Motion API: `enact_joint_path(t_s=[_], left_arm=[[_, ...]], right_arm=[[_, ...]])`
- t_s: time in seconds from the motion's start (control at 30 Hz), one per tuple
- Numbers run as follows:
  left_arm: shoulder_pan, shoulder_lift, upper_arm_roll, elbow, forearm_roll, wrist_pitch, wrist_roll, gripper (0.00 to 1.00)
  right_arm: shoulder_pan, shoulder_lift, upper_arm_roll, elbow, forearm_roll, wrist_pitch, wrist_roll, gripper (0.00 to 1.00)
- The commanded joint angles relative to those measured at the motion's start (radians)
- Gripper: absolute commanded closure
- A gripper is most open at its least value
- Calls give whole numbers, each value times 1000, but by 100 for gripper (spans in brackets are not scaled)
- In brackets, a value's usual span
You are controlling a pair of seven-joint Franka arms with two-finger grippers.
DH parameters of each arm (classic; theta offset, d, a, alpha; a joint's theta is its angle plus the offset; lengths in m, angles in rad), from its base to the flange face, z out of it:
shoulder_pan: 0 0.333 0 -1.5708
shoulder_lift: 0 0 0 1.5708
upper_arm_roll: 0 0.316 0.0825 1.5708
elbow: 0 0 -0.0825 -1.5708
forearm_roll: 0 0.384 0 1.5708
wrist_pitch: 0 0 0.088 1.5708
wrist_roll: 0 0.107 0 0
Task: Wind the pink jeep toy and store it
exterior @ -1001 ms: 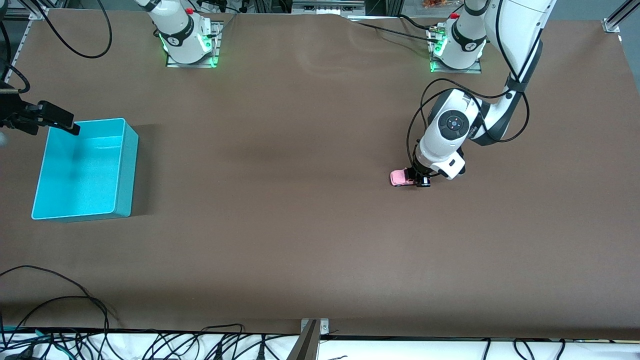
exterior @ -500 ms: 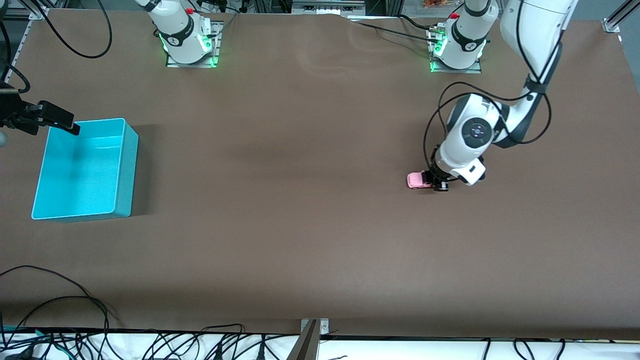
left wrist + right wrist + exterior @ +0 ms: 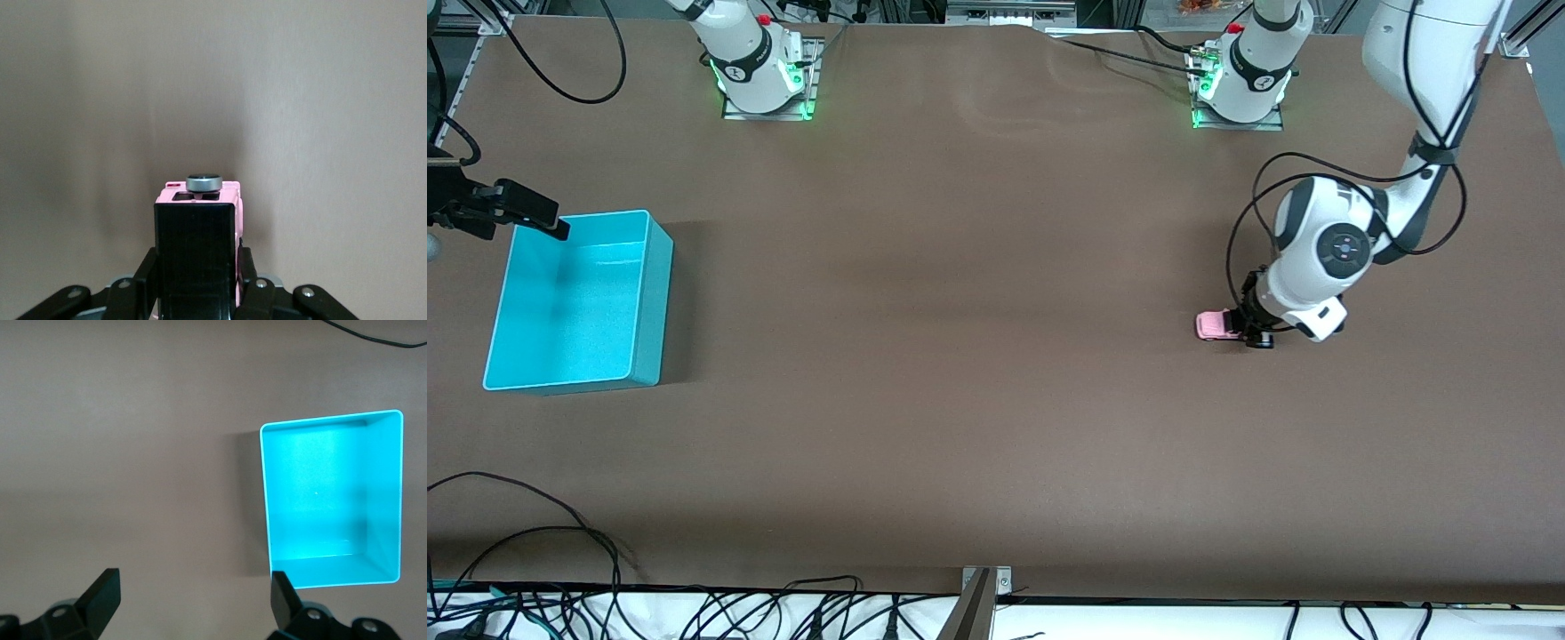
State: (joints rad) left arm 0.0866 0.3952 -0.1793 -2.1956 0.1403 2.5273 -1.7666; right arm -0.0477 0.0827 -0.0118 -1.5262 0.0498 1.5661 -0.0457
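Left gripper [image 3: 1249, 335] clamps pink jeep toy [image 3: 1214, 325]; turquoise bin [image 3: 645, 302] well apart, seemingly empty.

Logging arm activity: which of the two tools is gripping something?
The left tool, shut on the pink jeep toy at the left arm's end of the table. The right tool hangs open and empty over the table beside the turquoise bin.

The left arm's wrist hides the rear of the pink jeep toy [image 3: 1215, 325]; its wheels are hidden in the left wrist view.
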Motion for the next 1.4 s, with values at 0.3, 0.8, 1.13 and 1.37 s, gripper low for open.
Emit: enact_joint_path(t_s=[0.3,0.8,1.13,1.37], left_arm=[[116,79,15,16,65,74,95,90],[160,90,12,20,136,74,101,75],[167,82,12,66,134,51,99,0],[170,47,6,145,133,-109,104,0]], right_arm=[[-1,3,4,17,-7,-17,-13,0],[-1,3,4,17,-7,-17,-11,0],[-1,3,4,17,-7,-15,-13,0],[-1,3,4,17,-7,-17,-11,0]])
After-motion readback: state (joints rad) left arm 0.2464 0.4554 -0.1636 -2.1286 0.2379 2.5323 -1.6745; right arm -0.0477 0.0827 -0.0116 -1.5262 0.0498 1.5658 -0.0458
